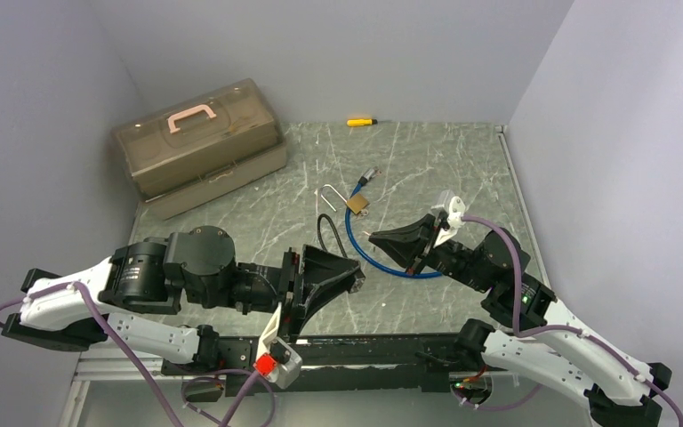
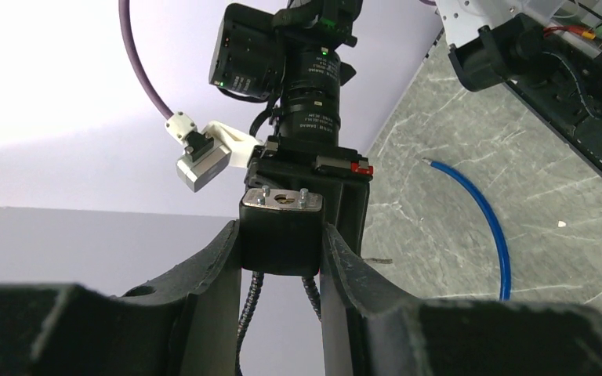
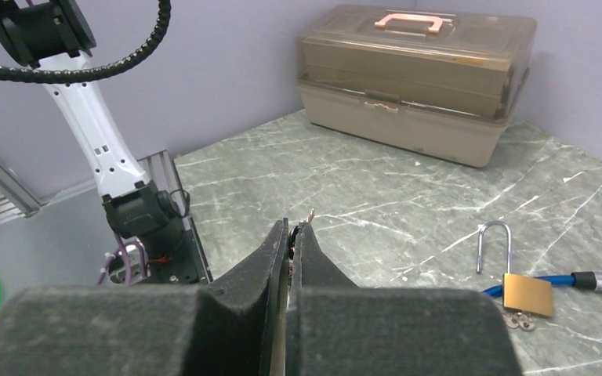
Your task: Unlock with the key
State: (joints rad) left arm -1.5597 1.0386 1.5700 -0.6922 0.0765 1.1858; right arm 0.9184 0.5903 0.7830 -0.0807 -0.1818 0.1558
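Between the left gripper's [image 2: 281,229] fingers, its wrist view shows a black lock body [image 2: 281,247] clamped, keyhole plate up, indistinct from above. The right wrist view shows the right gripper [image 3: 291,231] pinching the key [image 3: 311,214], well apart from the brass padlock [image 3: 527,294] lying on the table [image 3: 376,196].

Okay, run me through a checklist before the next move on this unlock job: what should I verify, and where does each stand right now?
1. Black lock clamped between the left fingers: ok.
2. Keyhole uncovered, clear of the fingers: ok.
3. Right fingers shut on what looks like the key, only its tip showing: ok.
4. Key tip lined up with the keyhole: cannot tell.
5. Brass padlock lying on the table apart from both arms: ok.
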